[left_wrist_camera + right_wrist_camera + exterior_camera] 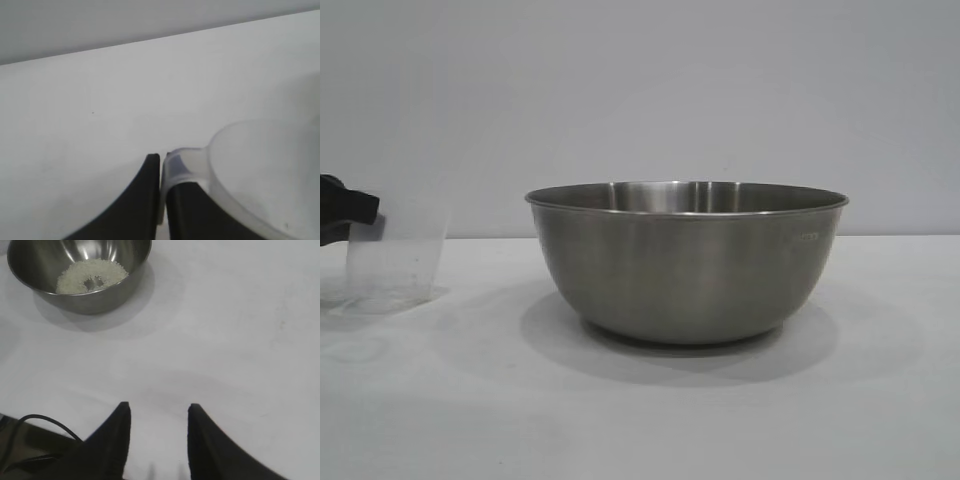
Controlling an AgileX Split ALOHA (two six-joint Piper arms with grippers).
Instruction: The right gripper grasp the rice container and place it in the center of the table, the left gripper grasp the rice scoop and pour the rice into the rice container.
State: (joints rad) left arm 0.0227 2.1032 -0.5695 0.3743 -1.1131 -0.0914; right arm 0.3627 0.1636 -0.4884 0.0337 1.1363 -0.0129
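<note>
The rice container, a large steel bowl, stands in the middle of the table. In the right wrist view the rice lies as a pale heap on the floor of the rice container. The rice scoop, a translucent cup, stands upright on the table at the far left and looks empty. My left gripper is shut on the scoop's small side handle; only its black tip shows at the exterior view's left edge. My right gripper hangs open over bare table, well away from the bowl.
A plain grey wall runs behind the table. White tabletop lies between scoop and bowl and all round the bowl. A black cable and a dark edge show beside the right gripper.
</note>
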